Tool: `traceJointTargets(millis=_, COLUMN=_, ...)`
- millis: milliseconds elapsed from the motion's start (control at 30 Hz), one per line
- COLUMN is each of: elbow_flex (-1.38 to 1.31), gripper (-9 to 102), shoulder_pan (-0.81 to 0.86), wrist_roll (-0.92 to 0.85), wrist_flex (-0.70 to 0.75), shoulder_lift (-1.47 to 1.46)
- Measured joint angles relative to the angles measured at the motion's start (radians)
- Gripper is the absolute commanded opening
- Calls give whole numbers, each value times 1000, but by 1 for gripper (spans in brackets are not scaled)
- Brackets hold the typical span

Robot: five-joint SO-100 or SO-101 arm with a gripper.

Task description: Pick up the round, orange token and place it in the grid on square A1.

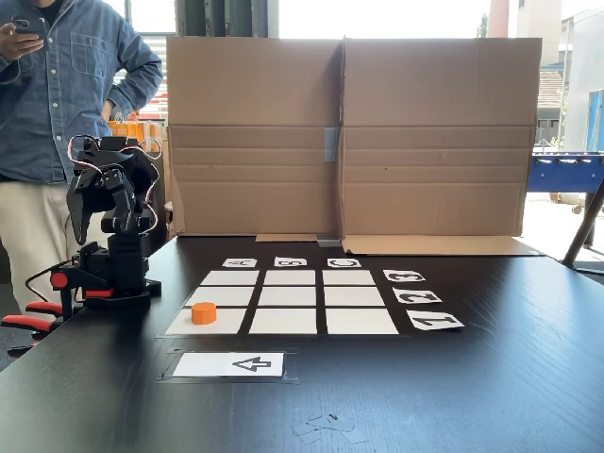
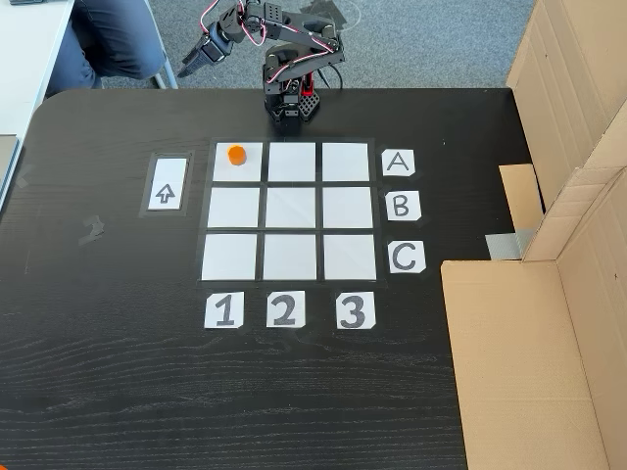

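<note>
In both fixed views the gripper (image 1: 78,222) (image 2: 186,71) hangs folded above the worktop's (image 2: 108,372) edge, holding nothing, jaw gap unclear; the orange token (image 1: 204,312) (image 2: 236,154) sits on square A1 (image 1: 189,325) (image 2: 247,168) of the grid (image 1: 291,296) (image 2: 290,210); right of it, cardboard (image 2: 529,362).

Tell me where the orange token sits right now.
In both fixed views the token rests on the grid's corner cell by row A, column 1, beside the arrow card.
</note>
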Motion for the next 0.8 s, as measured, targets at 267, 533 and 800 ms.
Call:
traceJointTargets(millis=267, elbow_flex=126, gripper=13, shoulder_pan=17, wrist_roll=0, wrist_flex=-21, shoulder_lift=104)
traceJointTargets(millis=533, elbow_flex=288, gripper=12, shoulder_pan=43, wrist_roll=0, wrist_flex=-63, shoulder_lift=218)
traceJointTargets(millis=800, elbow_flex=442, gripper=8, shoulder_pan=95, wrist_roll=0, wrist_flex=-146, shoulder_lift=304)
